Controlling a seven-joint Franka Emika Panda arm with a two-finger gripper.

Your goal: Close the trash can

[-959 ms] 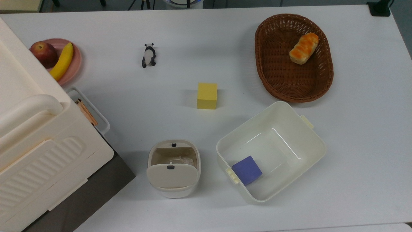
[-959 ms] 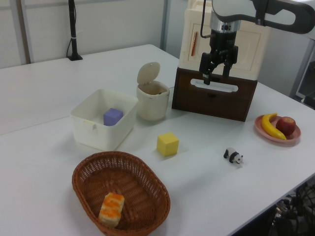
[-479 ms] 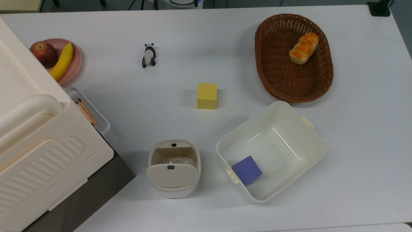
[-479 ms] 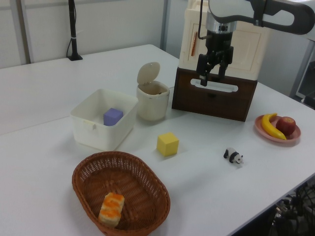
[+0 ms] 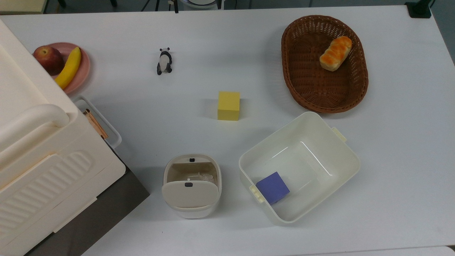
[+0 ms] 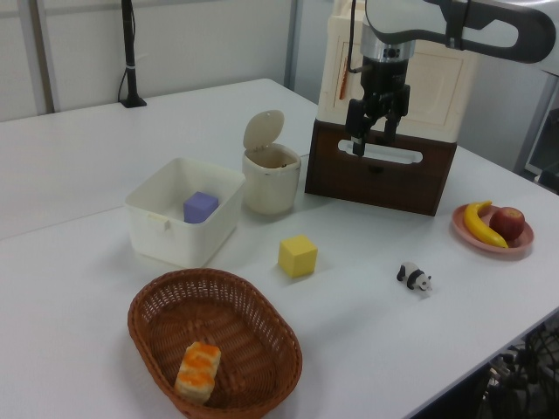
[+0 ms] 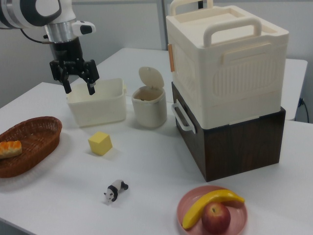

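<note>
The small cream-white trash can [image 5: 192, 186] [image 6: 271, 179] [image 7: 149, 106] stands on the white table with its beige-grey lid [image 6: 262, 131] [image 7: 150, 77] raised upright and its mouth uncovered. A small black latch [image 5: 188, 184] marks the lid. My gripper [image 6: 370, 143] [image 7: 78, 87] hangs high above the table, open, with nothing between its fingers. In the left view it is to the right of the can, in front of the dark cabinet. In the right view it is to the left of the can, in front of the white tub.
A lidless white tub [image 5: 341, 167] holding a purple cube [image 5: 273, 187] sits beside the can. A yellow cube [image 5: 228, 105], panda figure [image 5: 164, 61], wicker basket [image 5: 302, 85] with bread [image 5: 335, 53], and fruit plate [image 5: 84, 69] lie around. A big cream ribbed box [image 7: 227, 63] stands on a dark cabinet [image 7: 239, 144].
The gripper has drifted toward the left view's left, a little nearer the trash can. The can, its lid and all other objects have stayed put.
</note>
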